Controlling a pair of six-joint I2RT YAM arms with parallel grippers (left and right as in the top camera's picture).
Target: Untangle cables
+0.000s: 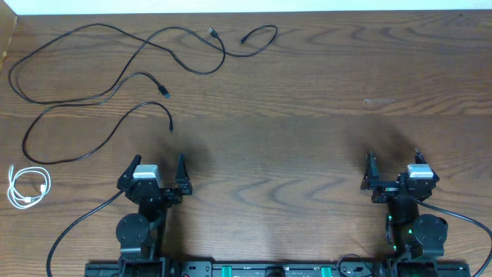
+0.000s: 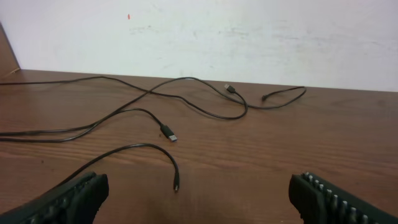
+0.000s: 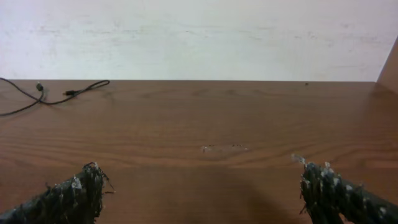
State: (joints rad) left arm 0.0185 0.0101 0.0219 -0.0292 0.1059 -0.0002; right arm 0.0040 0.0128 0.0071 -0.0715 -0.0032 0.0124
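thin black cables [image 1: 164, 91] lie crossed in the upper left of the brown wooden desk [image 1: 307, 100], just ahead of the left hand [image 1: 159, 163], released and empty; the right hand [image 1: 393, 158], also released, is well apart.

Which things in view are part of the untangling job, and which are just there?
Job:
- black cables, sprawled and crossing each other, far left of the wooden table
- white cable, coiled on its own near the left edge

Not the job:
- robot's own thick black wires
- pale scuff mark on the right half of the tabletop
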